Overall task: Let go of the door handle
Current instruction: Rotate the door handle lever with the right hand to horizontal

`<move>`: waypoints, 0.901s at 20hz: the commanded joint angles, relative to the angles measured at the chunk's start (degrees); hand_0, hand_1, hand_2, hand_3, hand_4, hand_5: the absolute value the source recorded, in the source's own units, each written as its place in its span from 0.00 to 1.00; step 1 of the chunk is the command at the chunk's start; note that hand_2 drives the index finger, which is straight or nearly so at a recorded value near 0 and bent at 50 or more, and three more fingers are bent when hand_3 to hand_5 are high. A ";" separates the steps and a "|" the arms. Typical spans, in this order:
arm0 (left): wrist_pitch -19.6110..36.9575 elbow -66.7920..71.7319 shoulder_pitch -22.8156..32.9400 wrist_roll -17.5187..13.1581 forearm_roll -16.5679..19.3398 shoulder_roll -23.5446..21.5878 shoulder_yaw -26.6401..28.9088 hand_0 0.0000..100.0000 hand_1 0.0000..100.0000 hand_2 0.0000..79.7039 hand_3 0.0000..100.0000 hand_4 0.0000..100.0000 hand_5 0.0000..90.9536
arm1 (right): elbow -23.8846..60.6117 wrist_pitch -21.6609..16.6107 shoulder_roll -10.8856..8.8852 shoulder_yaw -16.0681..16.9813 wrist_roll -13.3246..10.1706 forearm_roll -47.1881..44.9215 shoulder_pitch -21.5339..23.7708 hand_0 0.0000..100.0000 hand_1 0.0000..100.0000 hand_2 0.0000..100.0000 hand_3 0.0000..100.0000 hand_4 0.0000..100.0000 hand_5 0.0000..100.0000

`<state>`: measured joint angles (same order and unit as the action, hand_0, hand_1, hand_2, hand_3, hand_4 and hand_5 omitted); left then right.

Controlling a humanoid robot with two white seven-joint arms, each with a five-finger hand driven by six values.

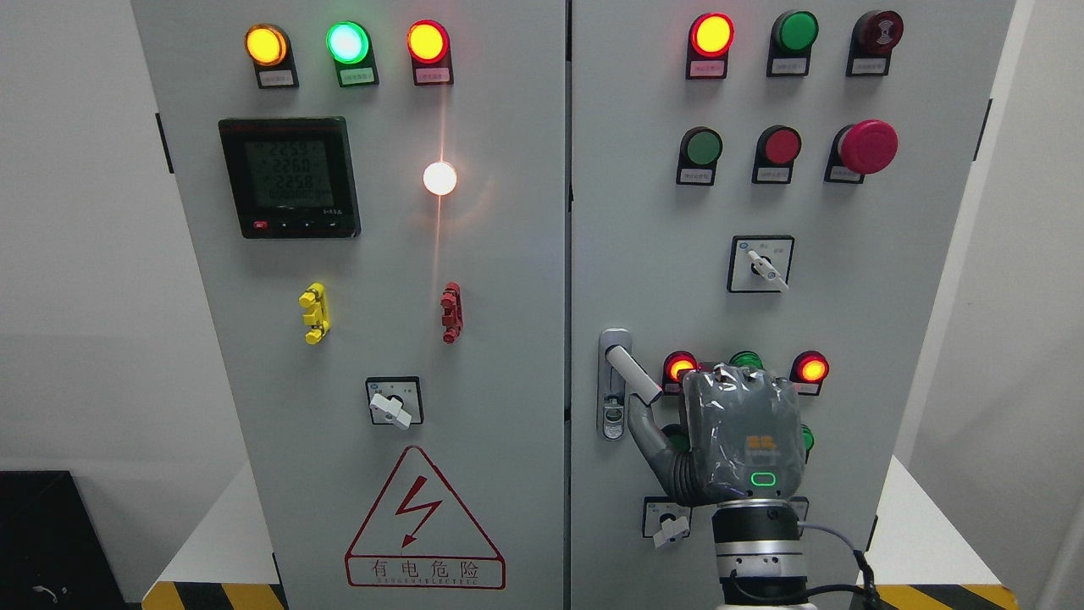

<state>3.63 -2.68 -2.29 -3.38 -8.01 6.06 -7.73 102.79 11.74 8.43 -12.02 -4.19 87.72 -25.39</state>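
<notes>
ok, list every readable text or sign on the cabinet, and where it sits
"有电危险": under the lightning bolt in the red warning triangle, left door.
"2259", "2260", "2250", roughly: meter screen; digits blurred.
Small line beneath the characters: too small.
Tags under lamps and buttons: too small.
Orange logo on right hand: unreadable.

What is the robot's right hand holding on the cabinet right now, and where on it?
It cannot be told for sure. The right hand is at the door handle, thumb just under the lever's free end; the other fingers are hidden behind the hand.
</notes>
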 commanded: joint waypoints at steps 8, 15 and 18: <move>-0.03 0.05 0.00 -0.05 0.01 0.00 0.00 0.12 0.56 0.00 0.00 0.00 0.00 | 0.30 -0.05 0.01 0.42 -0.03 0.00 -0.01 0.47 0.38 1.00 1.00 1.00 1.00; -0.03 0.05 0.00 -0.05 0.01 0.00 0.00 0.12 0.56 0.00 0.00 0.00 0.00 | 0.66 -0.05 0.01 0.42 -0.03 0.00 -0.01 0.47 0.38 1.00 1.00 1.00 1.00; -0.03 -0.04 0.00 -0.05 0.01 0.00 0.00 0.12 0.56 0.00 0.00 0.00 0.00 | 0.66 -0.05 0.01 0.42 -0.12 0.00 -0.01 0.47 0.38 1.00 1.00 1.00 1.00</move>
<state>3.64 -2.69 -2.29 -3.38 -8.00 6.06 -7.73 103.21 11.72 8.44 -11.68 -4.23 87.72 -25.40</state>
